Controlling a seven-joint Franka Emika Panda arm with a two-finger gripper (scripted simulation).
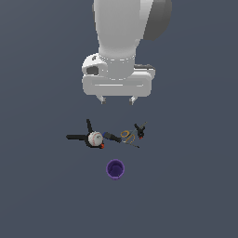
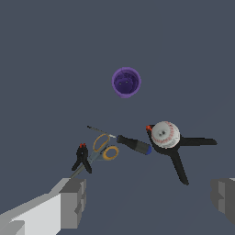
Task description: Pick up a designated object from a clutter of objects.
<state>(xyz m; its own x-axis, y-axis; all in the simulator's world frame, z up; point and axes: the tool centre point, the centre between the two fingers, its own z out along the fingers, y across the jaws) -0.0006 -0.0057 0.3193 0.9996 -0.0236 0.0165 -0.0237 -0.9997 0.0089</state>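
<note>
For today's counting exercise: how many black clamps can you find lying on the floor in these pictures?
2. The small clamp lies at the exterior view's right end of the cluster, beside the scissors. The large clamp lies at the left end, with the baseball on it. None seems hidden.

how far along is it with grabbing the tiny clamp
Nothing looks done yet: the tiny black clamp lies on the floor beside the scissors. In hand: the open, empty hand hangs above the clutter. Left: descend, close on the clamp and lift it clear of the baseball and the rest.
</note>
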